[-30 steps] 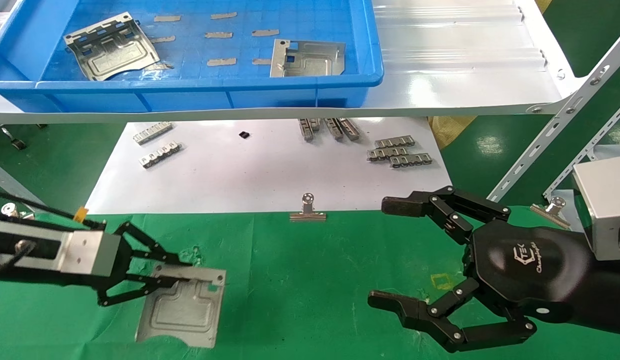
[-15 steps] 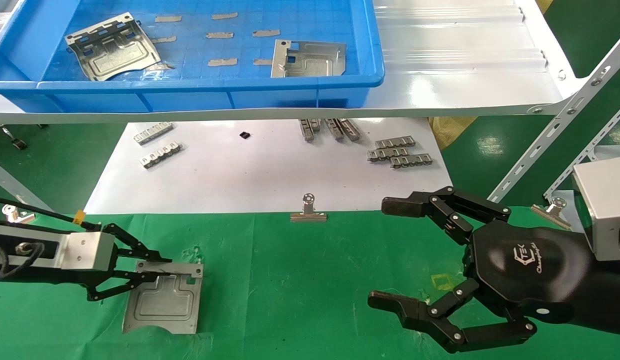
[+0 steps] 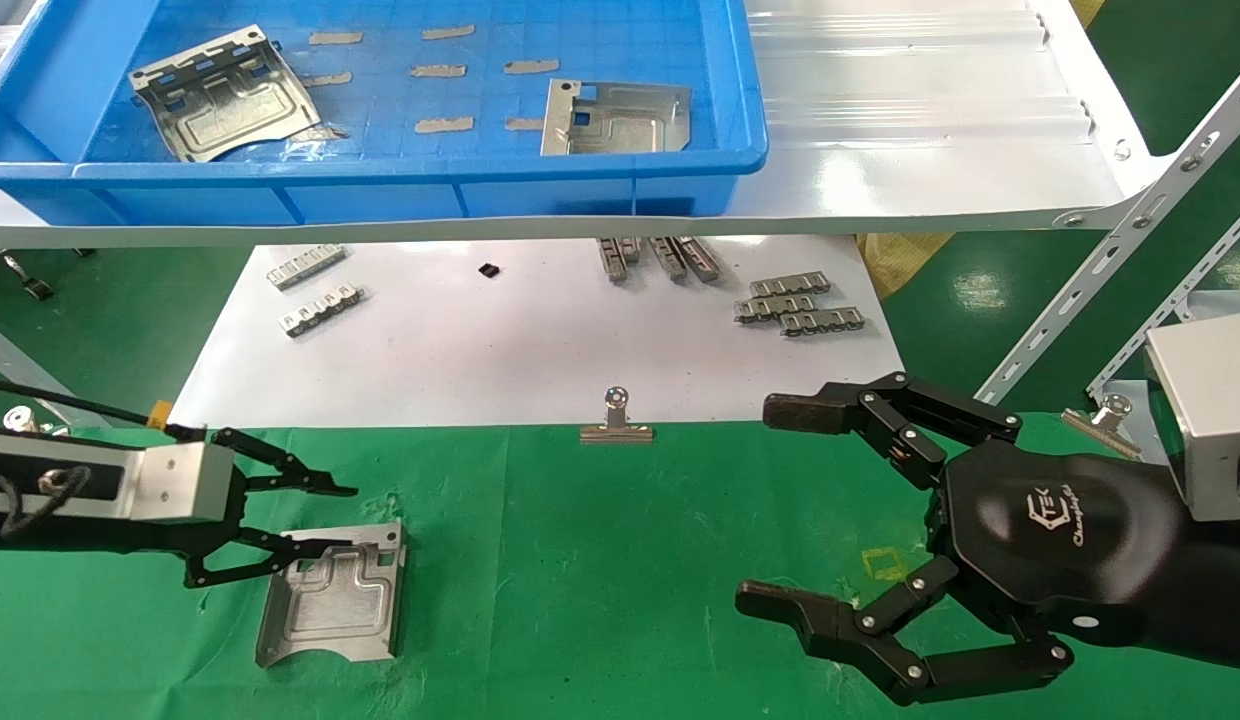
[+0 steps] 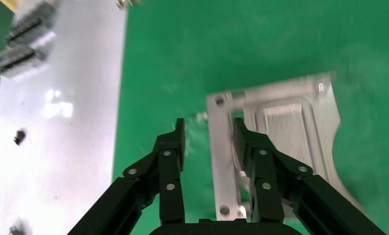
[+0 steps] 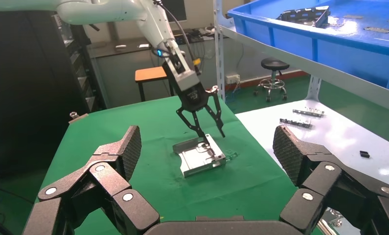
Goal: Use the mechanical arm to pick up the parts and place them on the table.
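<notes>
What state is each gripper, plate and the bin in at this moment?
left gripper: open, fingers either side of the plate's edge, not clamping it.
right gripper: open, idle over the green cloth.
plate on the table: lying flat on the green table, released.
two plates in the blue bin: lying in the bin, not yet picked.
blue bin: on the white shelf, open-topped.

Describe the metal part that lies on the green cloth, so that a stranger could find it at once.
Look at the green table, on the robot's left side. There a silvery embossed plate lies flat under the open left pincer. Unlike the two similar plates in the blue tray, it is the only one on the cloth.
</notes>
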Tool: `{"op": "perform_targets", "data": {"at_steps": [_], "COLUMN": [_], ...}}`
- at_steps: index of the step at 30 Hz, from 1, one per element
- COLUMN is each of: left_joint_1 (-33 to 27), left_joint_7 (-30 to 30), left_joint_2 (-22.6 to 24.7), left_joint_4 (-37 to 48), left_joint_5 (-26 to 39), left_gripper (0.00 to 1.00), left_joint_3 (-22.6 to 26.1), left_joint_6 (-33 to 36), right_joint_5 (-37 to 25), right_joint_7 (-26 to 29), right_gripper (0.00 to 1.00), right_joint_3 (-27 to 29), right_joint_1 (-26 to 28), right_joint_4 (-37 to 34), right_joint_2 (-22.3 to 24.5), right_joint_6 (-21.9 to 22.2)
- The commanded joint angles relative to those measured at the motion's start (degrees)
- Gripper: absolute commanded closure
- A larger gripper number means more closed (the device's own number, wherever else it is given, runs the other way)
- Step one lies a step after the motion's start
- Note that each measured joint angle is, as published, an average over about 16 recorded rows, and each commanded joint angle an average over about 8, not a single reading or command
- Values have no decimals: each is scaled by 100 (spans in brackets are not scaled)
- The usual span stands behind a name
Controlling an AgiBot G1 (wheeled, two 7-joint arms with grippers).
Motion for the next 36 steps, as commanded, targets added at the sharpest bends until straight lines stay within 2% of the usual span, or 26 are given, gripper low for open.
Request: {"op": "perform_targets", "data": {"at_steps": [1, 11, 21, 36], "left_joint_1": [-13, 390, 497, 1285], "left_joint_7": [-4, -960, -1071, -2043], "left_joint_2": [15, -217, -252, -520], "left_joint_4": [81, -26, -134, -1563], "left_joint_5": [-75, -781, -881, -1279], "left_gripper": [0, 0, 0, 0], "left_joint_3": [-39, -126, -213, -1108], "left_joint_6": [99, 161, 146, 14], "right_joint_5": [0, 0, 0, 1], "right_joint_7": [0, 0, 0, 0], "right_gripper": [0, 0, 0, 0], "right_joint_3": [0, 0, 1, 1], "right_joint_1": [0, -1, -1, -2], "right_joint_4": [0, -1, -1, -1], "right_joint_2": [0, 1, 1, 1], "right_joint_6": [0, 1, 1, 2]}}
